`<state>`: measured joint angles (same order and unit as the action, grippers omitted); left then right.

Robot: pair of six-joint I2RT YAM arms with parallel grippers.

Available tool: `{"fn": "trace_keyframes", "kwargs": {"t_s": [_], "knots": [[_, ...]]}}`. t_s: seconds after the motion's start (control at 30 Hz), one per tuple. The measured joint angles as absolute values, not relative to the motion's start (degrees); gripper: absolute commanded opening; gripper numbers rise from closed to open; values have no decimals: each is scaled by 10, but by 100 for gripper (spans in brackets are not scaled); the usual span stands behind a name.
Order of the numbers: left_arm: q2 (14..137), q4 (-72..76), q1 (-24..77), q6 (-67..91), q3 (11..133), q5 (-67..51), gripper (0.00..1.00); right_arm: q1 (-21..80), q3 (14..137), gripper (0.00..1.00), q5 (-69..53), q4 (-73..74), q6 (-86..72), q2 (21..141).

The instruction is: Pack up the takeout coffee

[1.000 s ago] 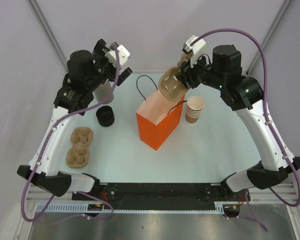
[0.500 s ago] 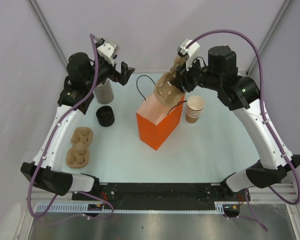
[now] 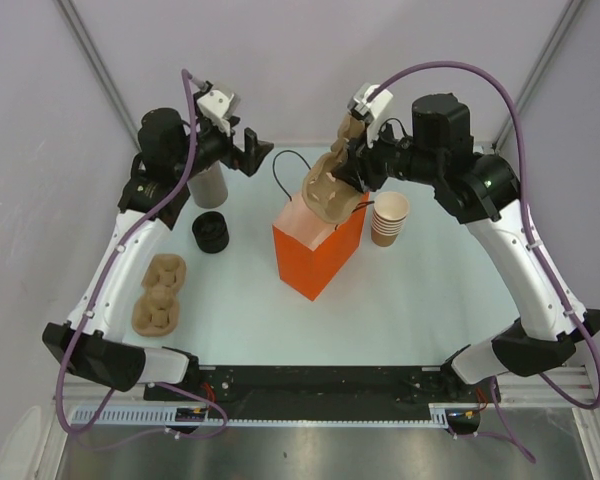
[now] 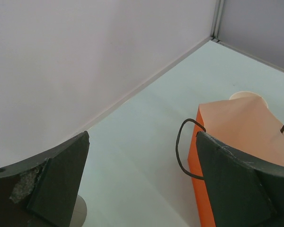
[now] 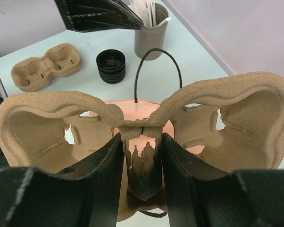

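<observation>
My right gripper [image 3: 342, 168] is shut on the middle rib of a tan pulp cup carrier [image 3: 325, 190] and holds it tilted just above the open mouth of the orange paper bag [image 3: 315, 255]. In the right wrist view the fingers [image 5: 104, 170] pinch the carrier's [image 5: 236, 118] torn centre post, with the bag [image 5: 137, 108] below. My left gripper [image 3: 252, 150] is open and empty, in the air at the back left, left of the bag [image 4: 236, 118]. No lidded coffee cup is in view.
A stack of lidless tan cups [image 3: 390, 218] stands right of the bag. A stack of black lids [image 3: 211, 233], a grey cup of stirrers [image 3: 208, 185] and spare pulp carriers [image 3: 160, 292] are on the left. Walls close the back.
My right gripper has carried the carrier slightly left and toward the front over the bag's mouth. My left gripper has swung a little right, away from the stirrer cup, and stays open.
</observation>
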<state>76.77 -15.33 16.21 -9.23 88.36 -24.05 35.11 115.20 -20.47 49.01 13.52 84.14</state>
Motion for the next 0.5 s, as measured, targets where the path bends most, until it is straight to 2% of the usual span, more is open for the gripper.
{"fn": "trace_keyframes", "kwargs": {"t_s": [0.5], "knots": [[784,-142,161,-69,871,-310,99,370,1156,41,-265,479,84,904]]}}
